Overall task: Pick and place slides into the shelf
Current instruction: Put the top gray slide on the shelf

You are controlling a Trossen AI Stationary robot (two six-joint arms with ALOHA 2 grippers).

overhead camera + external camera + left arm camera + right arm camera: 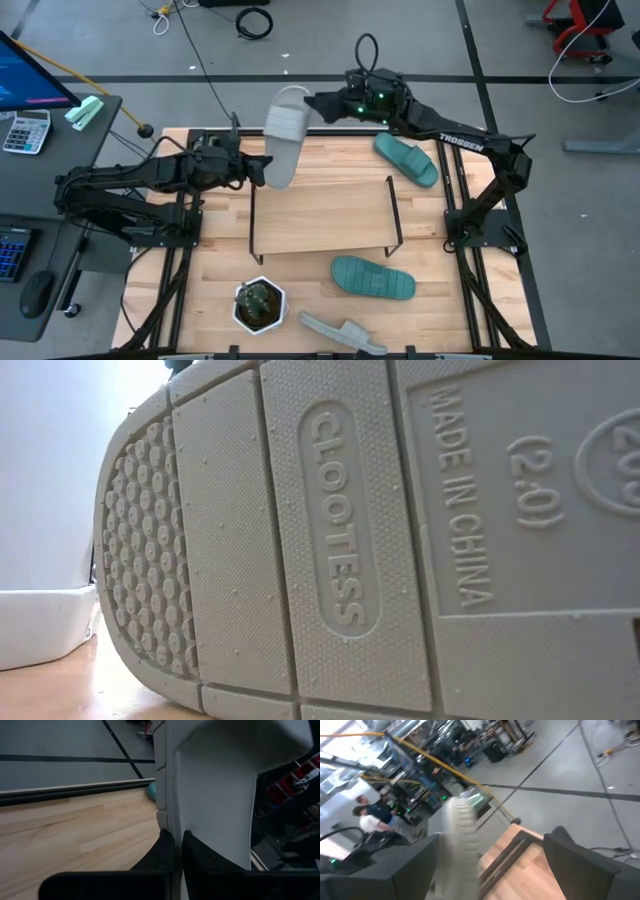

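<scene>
Your light grey slide (285,135) is off the tabletop (215,270), held up over the far edge, just beyond the back of the shelf (322,232), heel end toward the left arm. In the left wrist view the same slide (212,795) fills most of the frame, and the dark fingers (165,851) are pressed onto its edge: your left pincer (258,170) is pinching the slide at its near end. The right pincer (318,106) sits at the slide's far end. In the right wrist view its two fingers (580,865) stand wide apart, with the blurred grey slide (462,840) nearer the one finger; you cannot tell from any view whether it touches.

The shelf itself stands mid-tabletop with its board bare.

One teal slide (406,160) lies on the tabletop near the far right corner, under the right arm, angled. The second teal slide (372,278) lies just in front of the shelf, sole up. The second grey slide (342,334) lies at the near edge, on its side; in the low view its sole (380,530) blocks nearly everything, raised lettering facing the camera.

Potted plant (259,305) in a white pot stands near the front, left of the second grey slide.

People (372,817) show in the room beyond, blurred.
</scene>
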